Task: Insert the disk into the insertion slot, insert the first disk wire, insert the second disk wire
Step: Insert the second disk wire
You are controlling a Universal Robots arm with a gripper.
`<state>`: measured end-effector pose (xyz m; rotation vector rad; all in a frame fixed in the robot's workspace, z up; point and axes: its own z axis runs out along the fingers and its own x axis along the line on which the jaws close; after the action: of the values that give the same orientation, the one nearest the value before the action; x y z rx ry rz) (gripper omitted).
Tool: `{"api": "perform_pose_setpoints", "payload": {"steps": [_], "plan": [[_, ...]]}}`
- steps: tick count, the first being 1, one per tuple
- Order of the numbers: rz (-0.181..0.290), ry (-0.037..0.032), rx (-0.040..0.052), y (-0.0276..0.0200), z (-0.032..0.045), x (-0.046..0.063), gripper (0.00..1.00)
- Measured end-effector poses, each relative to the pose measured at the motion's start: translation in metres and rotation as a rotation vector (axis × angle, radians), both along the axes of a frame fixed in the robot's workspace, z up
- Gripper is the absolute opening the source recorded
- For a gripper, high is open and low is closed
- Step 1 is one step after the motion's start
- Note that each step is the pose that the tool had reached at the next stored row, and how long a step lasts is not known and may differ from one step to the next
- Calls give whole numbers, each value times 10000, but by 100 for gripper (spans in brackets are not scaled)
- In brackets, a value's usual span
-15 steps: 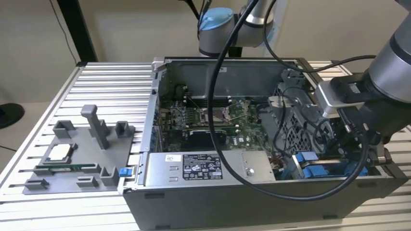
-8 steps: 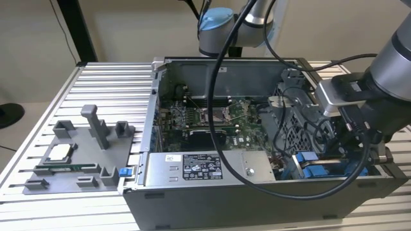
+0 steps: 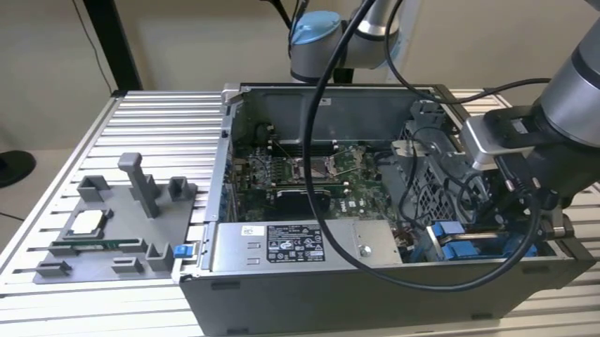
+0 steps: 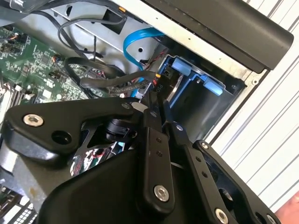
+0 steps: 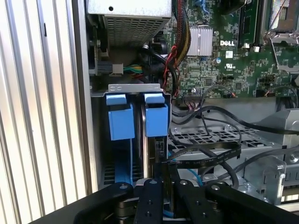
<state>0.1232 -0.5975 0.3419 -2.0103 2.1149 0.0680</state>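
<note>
Black linkage of the end effector (image 5: 167, 179) fills the foreground in both wrist views; its fingers are drawn together on a small black wire connector (image 4: 160, 84), pinched at the tips.

The disk (image 5: 154, 140) sits edge-on in the insertion slot (image 5: 133, 88), in the compartment with the blue tab nearer the motherboard (image 5: 219, 60). The neighbouring compartment, toward the case wall, carries only its own blue carrier tab (image 5: 120, 119). So insertion of the disk looks done; work is at a wire step, which of the two I cannot tell.

Key relation: the disk's exposed end lies straight ahead of the fingertips, just beyond the held connector. The disk's long axis runs away from the end effector, into the bay. Connector appears close to the disk's rear edge; whether it is seated cannot be told.

Surroundings: black flat cables (image 5: 210, 156) loop just beside the disk on the motherboard side and crowd the approach. A light blue data cable (image 4: 135, 42) arcs above the bay in the second wrist view. Power-supply box (image 3: 291, 242) lies along the case front in the exterior view; the computer case (image 3: 375, 295) rests on the slatted counter (image 3: 159, 119), with a grey fixture tray (image 3: 103, 239) well apart on the exterior view's left.
</note>
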Motion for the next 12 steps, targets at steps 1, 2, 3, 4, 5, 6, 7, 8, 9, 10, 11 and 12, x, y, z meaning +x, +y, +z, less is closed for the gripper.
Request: {"api": "perform_pose_setpoints", "payload": {"steps": [1,2,3,4,5,6,7,8,9,10,11,12], "plan": [[-1,-5,0,-1,-5,-1,0],[-1,-11,-1,-1,-9,-1,0],[-1,-16,-1,-1,-12,-1,0],[0,-22,0,0,-15,-1,0],[0,-28,-1,-1,-17,-1,0],[1,-30,0,0,-18,-1,0],[1,-33,2,1,-19,-1,0],[2,-39,3,1,-21,-1,0],[2,-44,3,1,-22,-1,0],[2,-50,2,2,-24,-1,0],[2,-56,2,3,-26,-1,0],[2,-58,1,4,-27,-1,0]]}}
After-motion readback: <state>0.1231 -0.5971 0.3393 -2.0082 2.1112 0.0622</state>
